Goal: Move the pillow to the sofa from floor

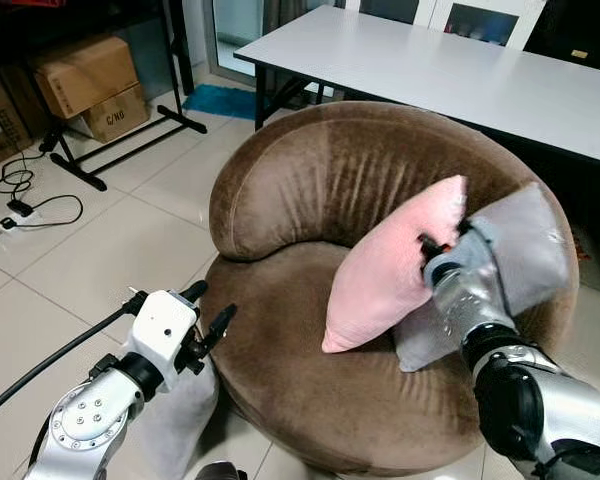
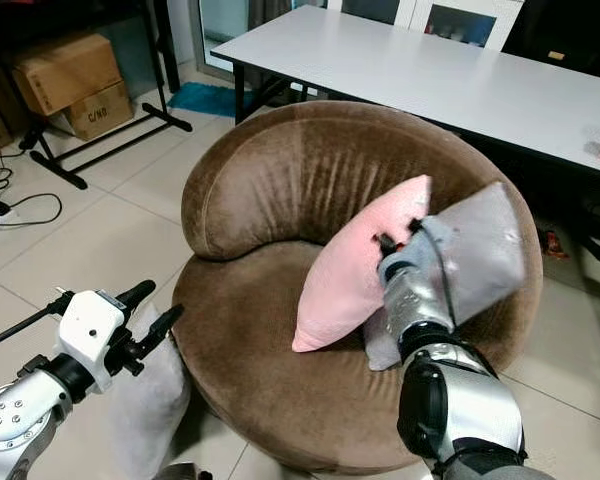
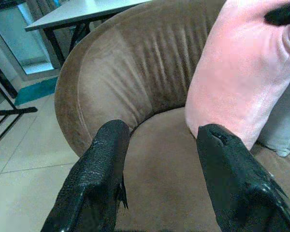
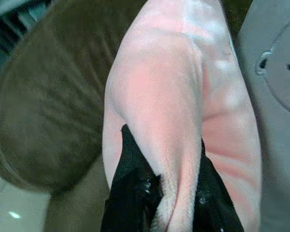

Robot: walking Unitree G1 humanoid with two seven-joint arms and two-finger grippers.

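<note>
- Hovering low beside the front-left edge of the sofa [image 1: 310, 200], the left gripper [image 1: 212, 318] is keeping its two black fingers [image 3: 99, 179] spread well apart, with nothing between them.
- A grey pillow [image 2: 145, 400] is leaning on the floor [image 1: 100, 250] against the sofa's front-left side, just under that arm.
- Reaching over the sofa's right side, the right gripper [image 4: 164, 193] is pinching a fold of the pink pillow [image 1: 390, 265]; the fingers [image 4: 130, 183] are closed tight on the fabric, one on each side of the ridge.
- The pink pillow is standing on edge on the sofa's seat, tilted, with its lower corner touching the cushion and its upper corner near the top of the backrest.
- Just behind it, a second grey pillow [image 1: 525, 245] is resting against the sofa's right backrest, touching the pink one.
- The sofa itself is sitting round and brown on pale tiles, its curved back wrapping around the seat.
- Behind the sofa, a long white table [image 1: 430, 70] is running across on dark legs.
- Well to the sofa's left, a black stand [image 1: 120, 150] is spreading its feet on the tiles, with cardboard boxes [image 1: 90, 85] stacked beyond it.
- Farther left of the sofa, a black cable [image 1: 40, 210] is lying looped on the floor, running to a white power strip [image 1: 10, 222].
</note>
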